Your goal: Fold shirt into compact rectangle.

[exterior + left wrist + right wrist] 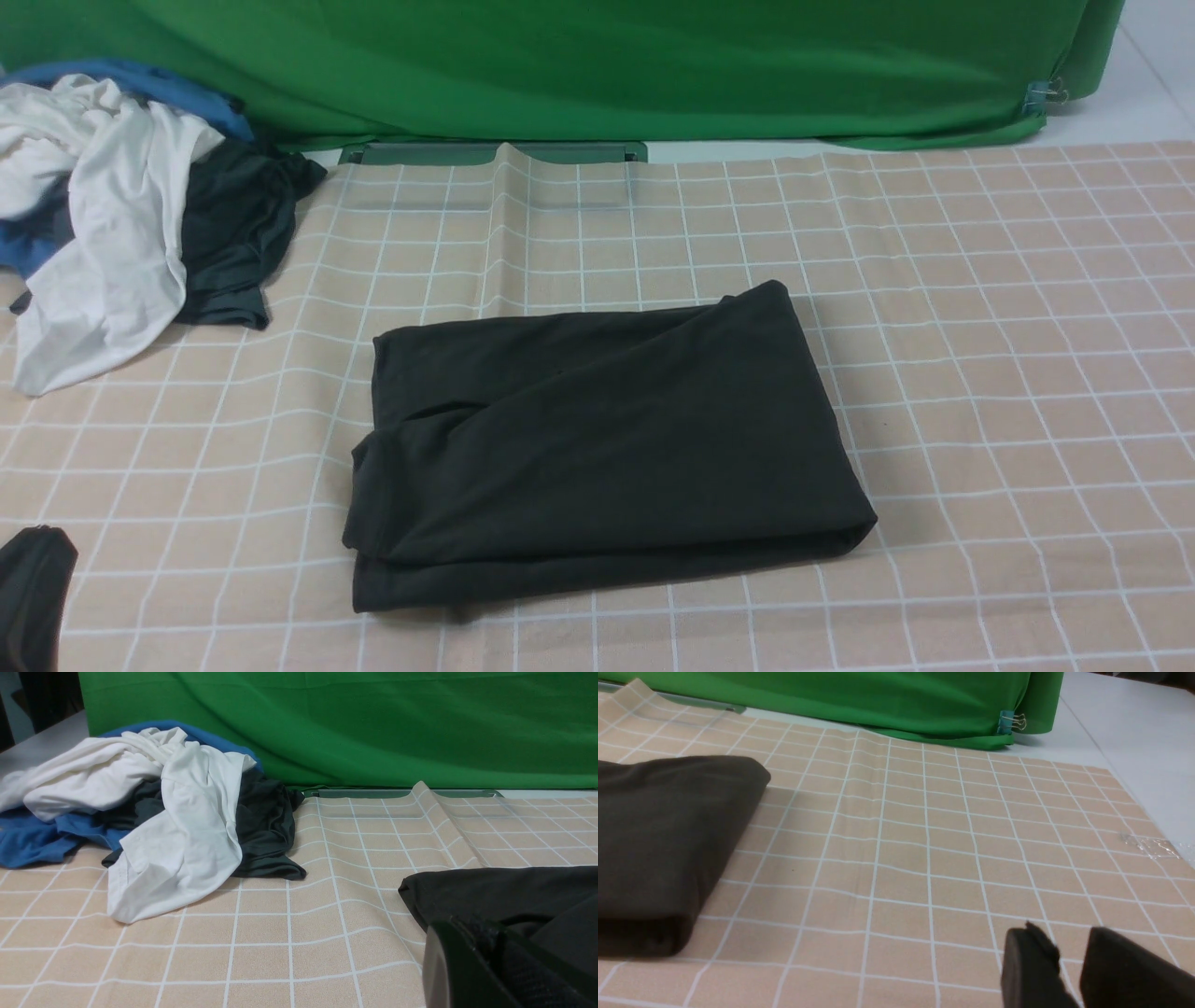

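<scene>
Backdrop: a green cloth [597, 65] hangs behind the tabletop, clipped at its right corner.
Tabletop: it is covered by a beige checked cloth [980, 308] with a raised crease running back from the middle.
Shirt: the shirt [597, 439] lies near the middle of the tabletop as a flat, stacked black rectangle, layers showing at its near left corner; the fold looks essentially finished.
Clothes heap: white [103, 233], blue and dark grey garments are bunched at the far left, well apart from the shirt, likely set aside so the folding area is free.
Left claw: the left claw [472, 970] hovers high, well to the left of the shirt, clenched on nothing I can make out.
Right claw: the right claw [1069, 970] hovers high over bare cloth, well to the right of the shirt, fingers slightly parted and empty, which suggests it has let go.
</scene>
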